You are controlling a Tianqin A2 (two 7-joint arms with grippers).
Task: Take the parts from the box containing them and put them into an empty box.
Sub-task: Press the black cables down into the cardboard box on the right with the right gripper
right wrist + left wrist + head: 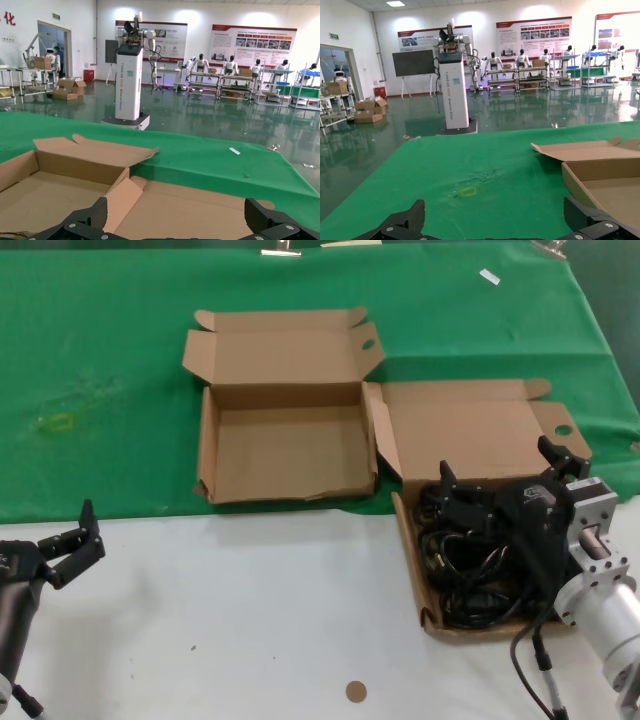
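The box containing the parts [412, 570] lies at the right, its lid [470, 430] folded back. It is filled with coiled black cords [470, 585]. My right gripper [498, 468] hangs open just above the cords, at the lid end of this box, holding nothing. In the right wrist view, this gripper [177, 222] faces the lid [200, 207], and the cords do not show. The empty box [290, 445] with a ragged front wall sits left of it on the green cloth. My left gripper [68, 533] waits open at the near left, over the white table.
A green cloth [120, 360] covers the far half of the table and white tabletop [230, 610] the near half. A small brown disc [355, 691] lies near the front edge. The left wrist view shows the empty box [610, 175] beyond the open left gripper [495, 227].
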